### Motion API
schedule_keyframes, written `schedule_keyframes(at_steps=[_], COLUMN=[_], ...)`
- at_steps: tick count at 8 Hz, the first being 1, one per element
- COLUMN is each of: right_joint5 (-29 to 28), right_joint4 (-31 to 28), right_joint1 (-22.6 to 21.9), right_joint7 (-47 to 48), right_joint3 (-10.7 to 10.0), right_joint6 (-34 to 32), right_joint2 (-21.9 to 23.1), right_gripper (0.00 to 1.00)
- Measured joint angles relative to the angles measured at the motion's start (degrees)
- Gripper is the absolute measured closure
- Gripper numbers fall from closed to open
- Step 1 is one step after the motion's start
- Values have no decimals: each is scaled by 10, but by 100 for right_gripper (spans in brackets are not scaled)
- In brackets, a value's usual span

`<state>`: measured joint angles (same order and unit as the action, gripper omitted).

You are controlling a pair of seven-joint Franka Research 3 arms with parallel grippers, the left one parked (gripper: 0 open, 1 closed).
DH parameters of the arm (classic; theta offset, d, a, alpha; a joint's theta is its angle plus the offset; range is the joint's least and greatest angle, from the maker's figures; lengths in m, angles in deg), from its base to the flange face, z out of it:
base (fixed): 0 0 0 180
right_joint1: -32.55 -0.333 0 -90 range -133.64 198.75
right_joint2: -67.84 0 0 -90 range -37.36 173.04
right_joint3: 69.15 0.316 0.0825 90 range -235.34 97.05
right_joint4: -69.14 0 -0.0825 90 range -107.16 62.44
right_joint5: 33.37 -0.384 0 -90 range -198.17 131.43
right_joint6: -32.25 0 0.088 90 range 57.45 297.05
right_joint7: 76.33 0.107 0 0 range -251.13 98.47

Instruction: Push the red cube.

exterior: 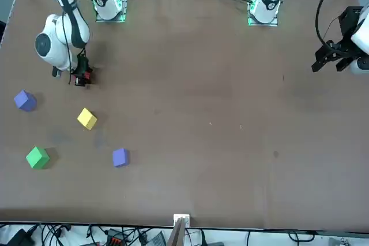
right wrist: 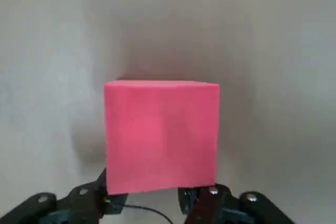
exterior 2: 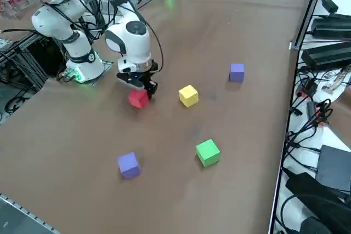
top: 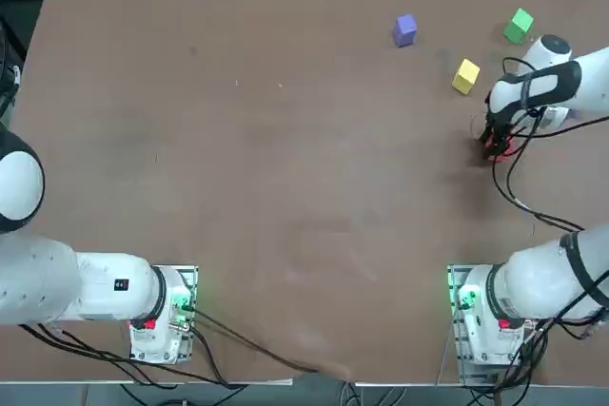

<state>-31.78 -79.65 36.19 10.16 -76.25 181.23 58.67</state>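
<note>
1. Five small cubes are on or just above the brown table (top: 238, 140), and only one is red.
2. Going left to right in the right side view, the red cube (exterior 2: 138, 98) comes first, then the yellow cube (exterior 2: 188, 95), then the green cube (exterior 2: 208, 152).
3. The red cube is held just above the table at the robot's right side. It is well apart from all the other cubes.
4. The right gripper (exterior 2: 143, 85) is low over the table with its fingers closed on the red cube.
5. The red cube is between the fingertips. In the wrist view it fills the middle, and the tips grip it from two opposite sides.
6. The cube has no long side, so any flat face works for pushing.
7. The next move is probably a straight push onward, and the flat face should keep the cube from turning.
</note>
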Motion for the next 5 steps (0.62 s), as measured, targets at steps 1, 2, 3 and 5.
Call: schedule_keyframes(at_steps=[1, 2, 3, 5], right_joint5=[2, 2, 4, 5], right_joint4=[0, 0, 0, 0], right_joint1=[17, 33, 49, 82], right_joint7=[-12, -26, -44, -91], right_joint3=[0, 0, 0, 0], right_joint6=[0, 0, 0, 0], right_joint2=[0, 0, 0, 0], right_gripper=[46, 46, 46, 46])
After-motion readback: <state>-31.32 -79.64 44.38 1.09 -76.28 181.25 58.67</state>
